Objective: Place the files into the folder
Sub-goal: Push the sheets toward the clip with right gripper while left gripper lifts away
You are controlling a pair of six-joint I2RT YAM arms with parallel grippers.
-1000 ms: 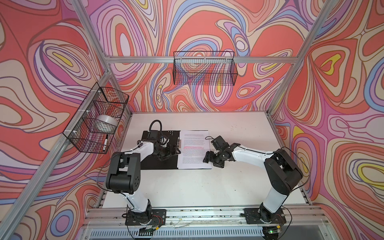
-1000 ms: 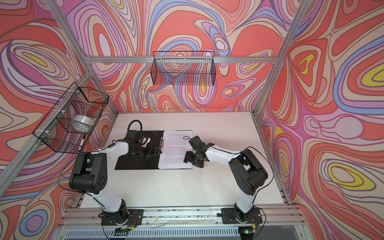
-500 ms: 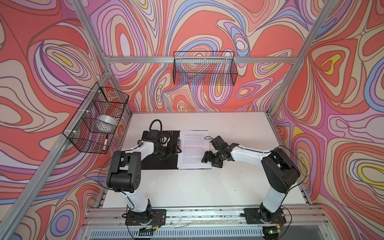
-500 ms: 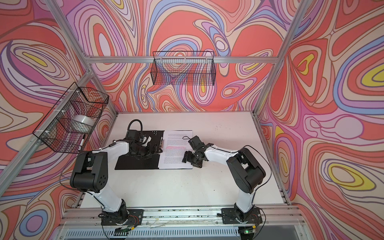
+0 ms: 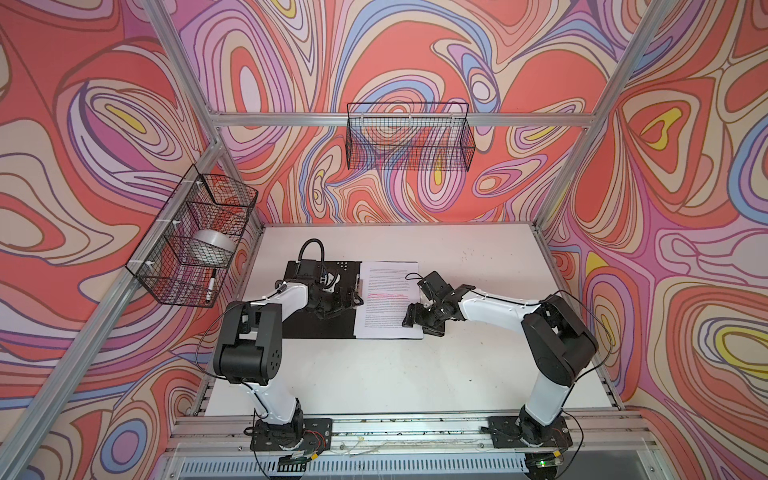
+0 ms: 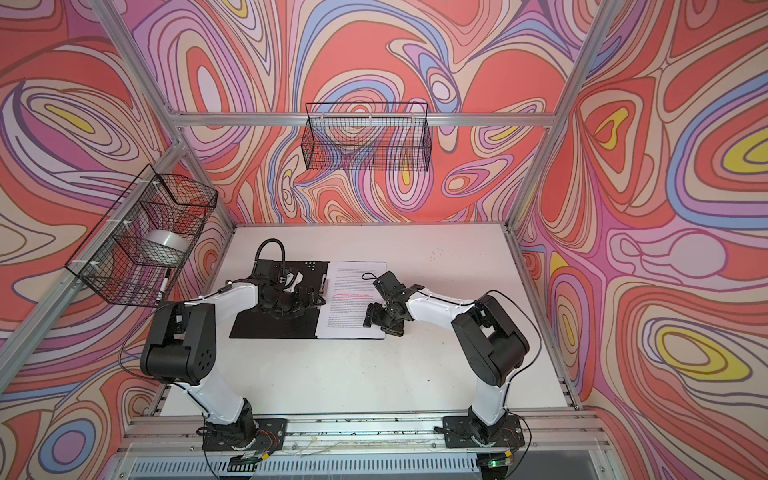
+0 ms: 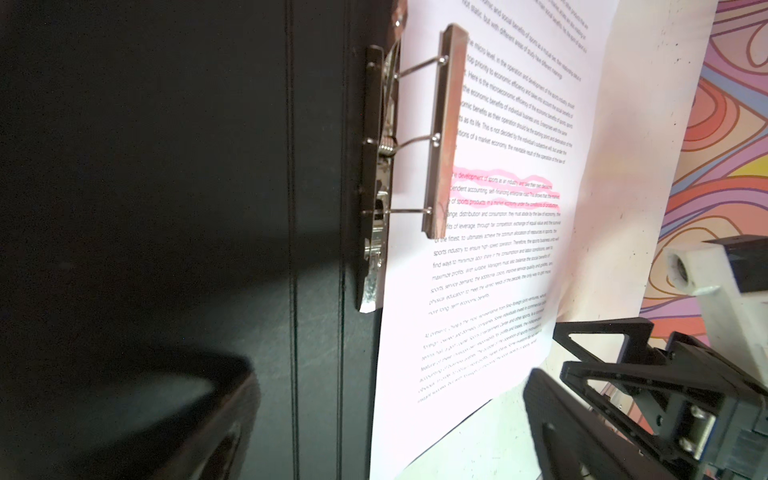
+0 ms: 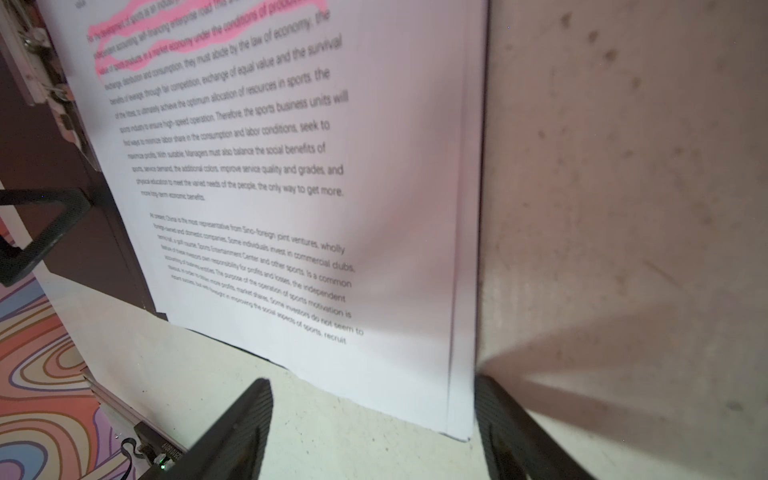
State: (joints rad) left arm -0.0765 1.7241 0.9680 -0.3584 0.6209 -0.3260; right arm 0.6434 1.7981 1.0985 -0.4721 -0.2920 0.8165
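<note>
The folder (image 5: 316, 328) (image 6: 266, 328) lies open on the table with its black inside up. The files (image 5: 386, 282) (image 6: 353, 282), white printed sheets with pink highlighted lines, rest on its right half. The metal spine clip (image 7: 444, 133) stands raised over the left edge of the files (image 7: 498, 270). My left gripper (image 5: 345, 301) (image 7: 386, 415) hovers open above the folder's spine with nothing in it. My right gripper (image 5: 419, 322) (image 8: 374, 415) is open low at the near right corner of the files (image 8: 291, 166), one finger just outside the paper's right edge.
A wire basket (image 5: 195, 245) on the left wall holds a white bowl and a marker. Another wire basket (image 5: 409, 137) hangs on the back wall. The white table (image 5: 415, 374) stretches toward the front rail, with metal frame posts at its corners.
The right arm has shifted slightly left, bringing its gripper a little closer to the files' right edge. The left arm has not visibly moved.
</note>
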